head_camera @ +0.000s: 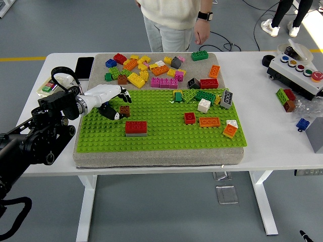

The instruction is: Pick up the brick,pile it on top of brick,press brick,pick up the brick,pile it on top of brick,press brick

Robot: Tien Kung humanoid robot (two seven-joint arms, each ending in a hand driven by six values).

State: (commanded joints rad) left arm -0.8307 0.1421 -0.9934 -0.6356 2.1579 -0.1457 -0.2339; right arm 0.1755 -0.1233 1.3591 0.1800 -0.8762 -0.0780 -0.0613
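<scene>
left hand point(110, 100) curled just left of brown brick point(124, 111), touching.

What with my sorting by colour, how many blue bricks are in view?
2 blue bricks: one at the far pile's left end, one on the table at far right. More may hide in the pile.

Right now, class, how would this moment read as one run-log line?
left hand: open, at brown brick | right hand: not in view | red-on-grey stack: on green baseplate, untouched | person: far side
</scene>
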